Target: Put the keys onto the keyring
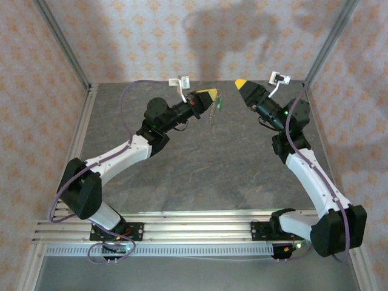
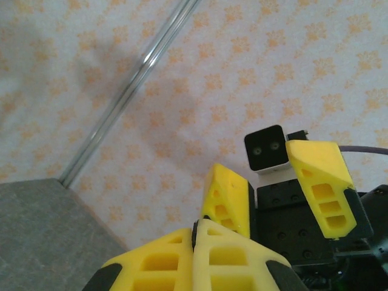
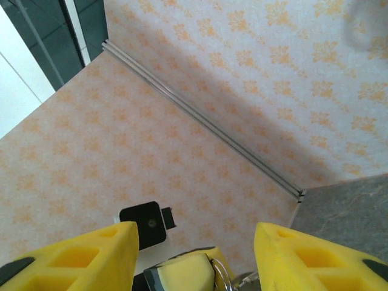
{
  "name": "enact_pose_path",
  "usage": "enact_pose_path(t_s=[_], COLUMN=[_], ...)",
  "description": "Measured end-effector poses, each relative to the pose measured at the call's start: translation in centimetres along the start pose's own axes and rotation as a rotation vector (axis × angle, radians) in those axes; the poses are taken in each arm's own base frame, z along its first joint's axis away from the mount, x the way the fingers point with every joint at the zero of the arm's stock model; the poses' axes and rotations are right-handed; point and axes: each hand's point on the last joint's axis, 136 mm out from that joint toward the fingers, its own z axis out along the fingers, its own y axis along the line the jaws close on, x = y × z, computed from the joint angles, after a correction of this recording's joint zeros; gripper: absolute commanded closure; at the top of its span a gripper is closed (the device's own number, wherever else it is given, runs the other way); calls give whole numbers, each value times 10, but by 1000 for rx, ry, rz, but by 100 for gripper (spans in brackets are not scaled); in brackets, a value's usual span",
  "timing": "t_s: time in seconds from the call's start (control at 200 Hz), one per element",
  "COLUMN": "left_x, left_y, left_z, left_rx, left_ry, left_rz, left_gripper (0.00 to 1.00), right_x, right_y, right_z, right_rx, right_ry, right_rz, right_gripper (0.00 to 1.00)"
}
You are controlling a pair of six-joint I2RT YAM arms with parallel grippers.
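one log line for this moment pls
left end effector: shut on keyring, raised | green key: hanging at keyring | right end effector: open, empty

Grey table (image 1: 200, 176) amid orange-patterned walls (image 1: 151, 36)

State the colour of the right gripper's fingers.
Bright yellow fingers, clearest in the right wrist view.

Left arm (image 1: 115, 159) elbow out left, forearm reaching in toward far centre of the bench. Left gripper (image 1: 212, 95) raised, pointing right, jaws fully closed. Right arm (image 1: 315, 176) mirrors it. Right gripper (image 1: 241, 84) raised, pointing left at the left one, jaws half open. The tips face each other, near but apart.
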Motion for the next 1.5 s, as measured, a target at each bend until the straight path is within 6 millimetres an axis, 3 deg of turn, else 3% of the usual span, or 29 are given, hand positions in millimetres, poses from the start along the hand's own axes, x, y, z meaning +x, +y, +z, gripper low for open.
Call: enact_pose_path(t_s=[0.42, 0.731, 1.501], left_x=[2, -4, -3], left_y=[3, -2, -6], left_z=[6, 8, 13], left_rx=[33, 51, 62], left_ry=[-19, -34, -31], left_rz=[-105, -106, -107], left_gripper=[100, 100, 100], right_x=[9, 31, 38], right_y=[3, -26, -22], right_z=[5, 18, 22], right_rx=[-57, -11, -30], right_ry=[9, 59, 75], right_rz=[28, 72, 66], right_gripper=[49, 52, 69])
